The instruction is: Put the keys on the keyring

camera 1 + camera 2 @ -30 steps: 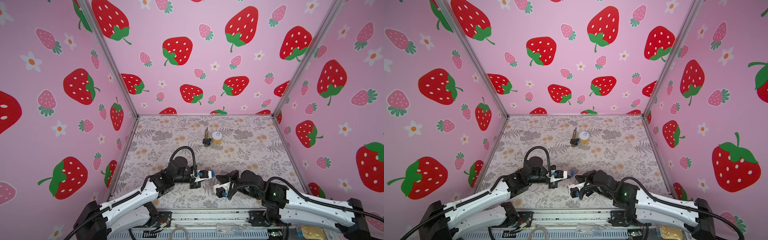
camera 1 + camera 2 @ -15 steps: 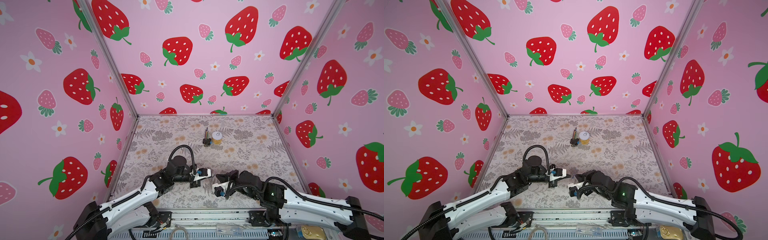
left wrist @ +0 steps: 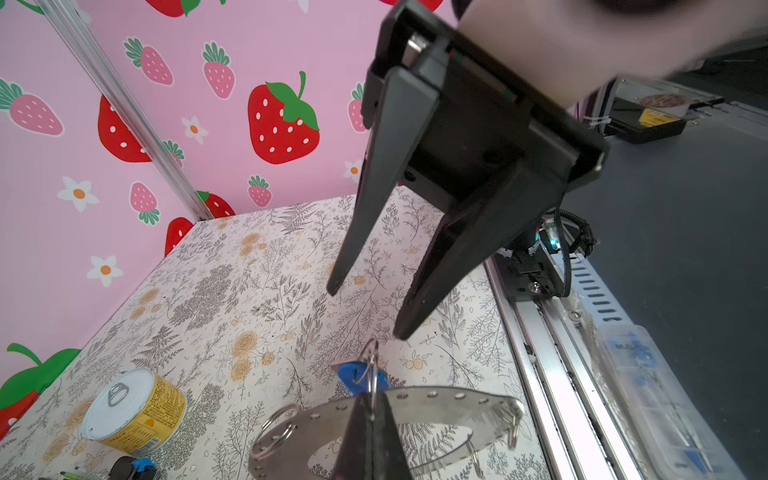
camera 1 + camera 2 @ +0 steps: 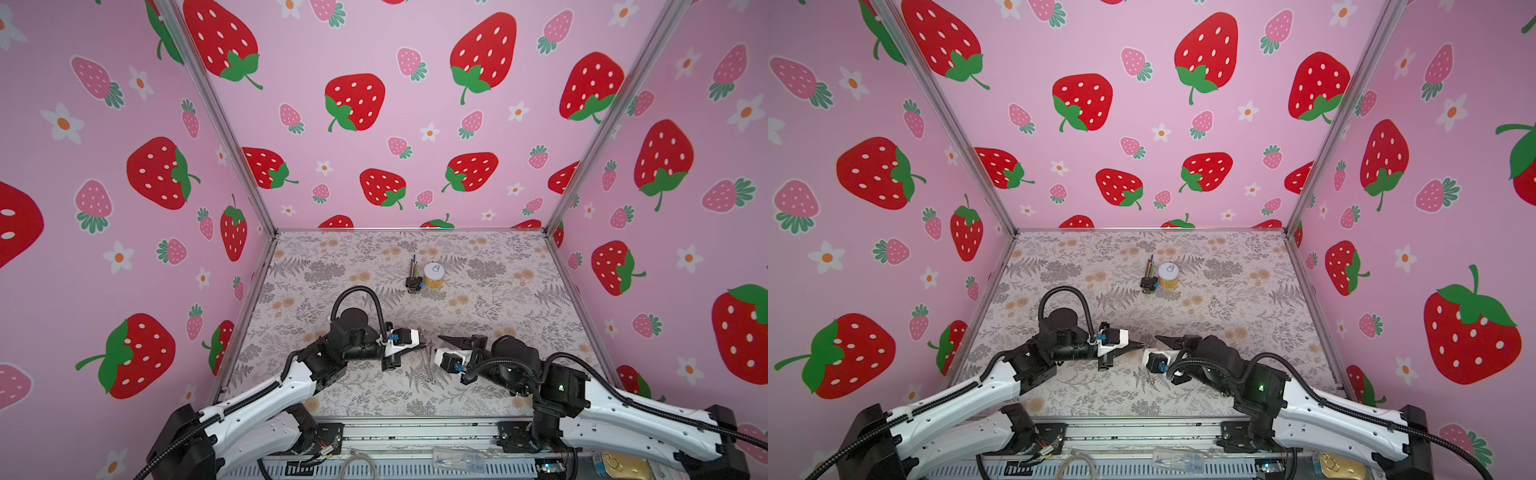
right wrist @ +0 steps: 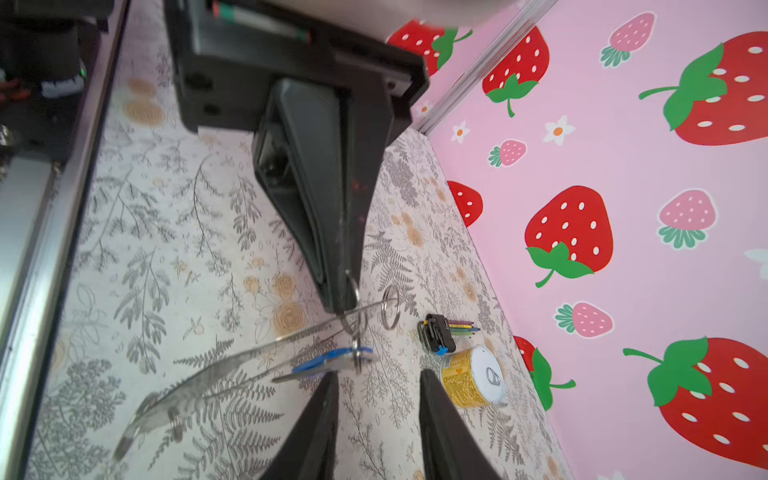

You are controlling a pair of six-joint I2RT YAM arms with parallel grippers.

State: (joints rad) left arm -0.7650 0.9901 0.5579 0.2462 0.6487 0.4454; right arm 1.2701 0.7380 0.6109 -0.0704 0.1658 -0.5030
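Note:
In the left wrist view my left gripper [image 3: 371, 401] is shut on the band of the keyring [image 3: 440, 394], a flat grey hoop with small holes, held above the mat. The keys, one blue tag [image 3: 353, 376], hang from a small wire ring [image 3: 370, 361] at the pinched spot. In the right wrist view the keyring [image 5: 249, 353] runs edge-on and the blue tag [image 5: 328, 359] lies just past my right gripper [image 5: 378, 395], which is open and holds nothing. In both top views the left gripper [image 4: 423, 345] [image 4: 1142, 345] and right gripper [image 4: 441, 348] [image 4: 1156, 348] face each other closely.
A yellow can [image 4: 434, 275] with a white lid stands at mid-table beside a black clip with coloured sticks [image 4: 412, 277]. More small wire rings [image 3: 277, 428] hang on the hoop. A metal rail [image 4: 415, 432] runs along the table's front edge.
My right gripper was shut close against the left gripper's tip; it has opened and drawn back a little to the right. The left gripper stays shut on the keyring.

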